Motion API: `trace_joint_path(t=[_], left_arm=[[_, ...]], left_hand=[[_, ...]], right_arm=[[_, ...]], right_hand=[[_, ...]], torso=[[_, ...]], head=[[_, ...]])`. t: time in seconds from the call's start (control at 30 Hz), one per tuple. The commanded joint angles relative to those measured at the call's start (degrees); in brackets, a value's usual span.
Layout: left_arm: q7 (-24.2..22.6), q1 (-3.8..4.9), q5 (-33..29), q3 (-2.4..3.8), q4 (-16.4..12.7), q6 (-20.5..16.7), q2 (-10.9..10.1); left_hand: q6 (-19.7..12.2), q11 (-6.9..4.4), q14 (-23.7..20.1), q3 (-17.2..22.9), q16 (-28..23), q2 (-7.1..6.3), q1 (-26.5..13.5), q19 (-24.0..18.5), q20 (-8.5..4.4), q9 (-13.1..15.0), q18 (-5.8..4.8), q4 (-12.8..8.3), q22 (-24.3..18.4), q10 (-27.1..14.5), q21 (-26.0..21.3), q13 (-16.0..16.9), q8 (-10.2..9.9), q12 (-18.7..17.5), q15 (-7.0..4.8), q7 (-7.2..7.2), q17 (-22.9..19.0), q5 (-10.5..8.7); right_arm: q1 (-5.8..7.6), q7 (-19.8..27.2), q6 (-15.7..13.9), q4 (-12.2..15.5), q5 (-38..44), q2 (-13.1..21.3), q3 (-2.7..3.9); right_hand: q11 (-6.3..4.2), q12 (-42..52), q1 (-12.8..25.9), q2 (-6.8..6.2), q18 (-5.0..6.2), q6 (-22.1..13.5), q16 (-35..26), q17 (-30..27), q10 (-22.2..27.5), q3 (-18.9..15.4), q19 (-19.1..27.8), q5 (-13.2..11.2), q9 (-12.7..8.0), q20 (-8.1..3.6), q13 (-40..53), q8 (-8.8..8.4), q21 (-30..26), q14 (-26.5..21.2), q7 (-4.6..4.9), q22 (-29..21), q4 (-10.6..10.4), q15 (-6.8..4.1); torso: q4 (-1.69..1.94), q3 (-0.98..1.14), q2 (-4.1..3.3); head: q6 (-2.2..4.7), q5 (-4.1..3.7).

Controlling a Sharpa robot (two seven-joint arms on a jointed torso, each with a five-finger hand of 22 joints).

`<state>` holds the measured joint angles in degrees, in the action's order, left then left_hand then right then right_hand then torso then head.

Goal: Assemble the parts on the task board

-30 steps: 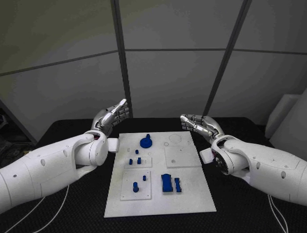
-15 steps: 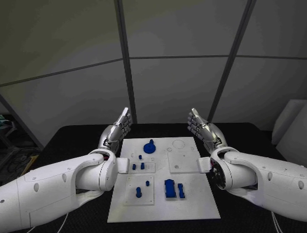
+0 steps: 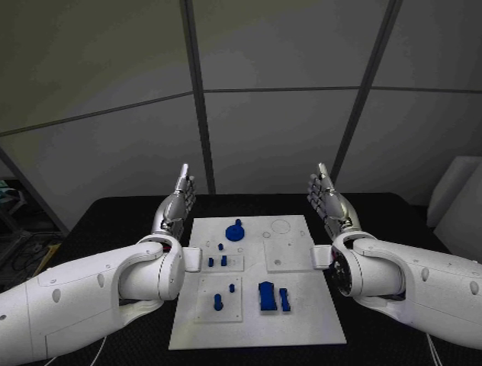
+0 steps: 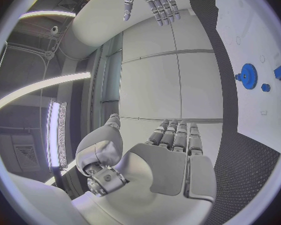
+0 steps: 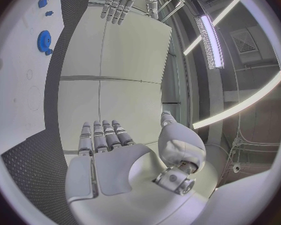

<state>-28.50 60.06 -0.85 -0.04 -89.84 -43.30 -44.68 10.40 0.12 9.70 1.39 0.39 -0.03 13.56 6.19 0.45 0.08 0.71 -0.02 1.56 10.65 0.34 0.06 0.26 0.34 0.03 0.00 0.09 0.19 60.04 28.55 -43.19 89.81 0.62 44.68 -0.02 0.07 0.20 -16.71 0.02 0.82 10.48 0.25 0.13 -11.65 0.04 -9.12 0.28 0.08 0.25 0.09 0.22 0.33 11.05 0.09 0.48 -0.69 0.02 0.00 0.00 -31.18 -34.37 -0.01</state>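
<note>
Grey wall panels split by dark seams stand behind a black tabletop (image 3: 120, 206), where a white task board (image 3: 296, 305) lies lengthwise in the middle.

At the left, the robot's left hand (image 3: 178, 200) is raised beside the board's far left corner, fingers (image 3: 183, 174) straight and pressed close together, pointing up, holding nothing. The left wrist view shows the same flat, empty palm (image 4: 168, 167).

On the board, from left to right: a blue peg (image 3: 218, 302) stands near the front left with a smaller peg (image 3: 232, 288) just beside it. Farther back are a few small blue studs (image 3: 217, 261). A round blue gear-like part (image 3: 235, 232) sits near the far edge. Right of centre toward the front, a tall blue block (image 3: 266, 296) stands with a narrower blue piece (image 3: 285, 299) just beside it. A faint circular outline (image 3: 281, 226) marks the board's far right area.

At the right, the right hand (image 3: 329, 202) mirrors the left beside the board's far right corner, fingers (image 3: 322, 172) straight, together, upright and empty. The right wrist view confirms an open flat palm (image 5: 109, 172).

Both hands flank the board's far end, apart from every part; the gear lies between them, nearest to both. In this symmetrical, hands-off pose, the hands are still slowly turning outward and opening. That fits either a board awaiting assembly or one already finished with; the pictures do not settle whether the parts are seated.
</note>
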Motion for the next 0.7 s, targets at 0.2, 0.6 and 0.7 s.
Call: trace_joint_path(t=[0.2,0.6,0.7], left_arm=[[-1.3,0.1,0.85,0.04,-0.12,-0.82,-0.01],[-1.3,0.1,0.85,0.04,-0.12,-0.82,-0.01],[-1.3,0.1,0.85,0.04,-0.12,-0.82,-0.01]], left_hand=[[-4.69,-0.12,-4.26,-1.39,-0.39,0.03,-6.03,-6.19,-0.45,-0.08,-0.71,0.02,-1.56,-4.7,-0.34,-0.06,-0.26,-0.34,-0.03,0.0,-0.09,-0.19],[-10.4,-0.12,-9.7,-1.39,-0.39,0.03,-13.56,-6.19,-0.45,-0.08,-0.71,0.02,-1.56,-10.65,-0.34,-0.06,-0.26,-0.34,-0.03,0.0,-0.09,-0.19],[-10.4,-0.12,-9.7,-1.39,-0.39,0.03,-13.56,-6.19,-0.45,-0.08,-0.71,0.02,-1.56,-10.65,-0.34,-0.06,-0.26,-0.34,-0.03,0.0,-0.09,-0.19]], right_arm=[[0.12,1.25,-0.93,0.14,-0.62,0.01,0.02],[0.12,1.25,-0.93,0.14,-0.62,0.01,0.02],[0.12,1.25,-0.93,0.14,-0.62,0.01,0.02]], right_hand=[[-0.07,-0.2,7.4,-0.02,-0.82,-4.66,-0.25,-0.13,5.2,-0.04,3.97,-0.28,-0.08,-0.25,-0.09,-0.22,-0.33,-4.84,-0.09,-0.48,0.69,-0.02],[-0.07,-0.2,10.8,-0.02,-0.82,-10.48,-0.25,-0.13,7.43,-0.04,9.12,-0.28,-0.08,-0.25,-0.09,-0.22,-0.33,-7.0,-0.09,-0.48,0.69,-0.02],[-0.07,-0.2,16.71,-0.02,-0.82,-10.48,-0.25,-0.13,11.65,-0.04,9.12,-0.28,-0.08,-0.25,-0.09,-0.22,-0.33,-11.05,-0.09,-0.48,0.69,-0.02]], torso=[[0.0,0.0,0.0],[0.0,0.0,0.0],[0.0,0.0,0.0]], head=[[-0.01,0.01],[-0.01,0.01],[-0.01,0.01]])
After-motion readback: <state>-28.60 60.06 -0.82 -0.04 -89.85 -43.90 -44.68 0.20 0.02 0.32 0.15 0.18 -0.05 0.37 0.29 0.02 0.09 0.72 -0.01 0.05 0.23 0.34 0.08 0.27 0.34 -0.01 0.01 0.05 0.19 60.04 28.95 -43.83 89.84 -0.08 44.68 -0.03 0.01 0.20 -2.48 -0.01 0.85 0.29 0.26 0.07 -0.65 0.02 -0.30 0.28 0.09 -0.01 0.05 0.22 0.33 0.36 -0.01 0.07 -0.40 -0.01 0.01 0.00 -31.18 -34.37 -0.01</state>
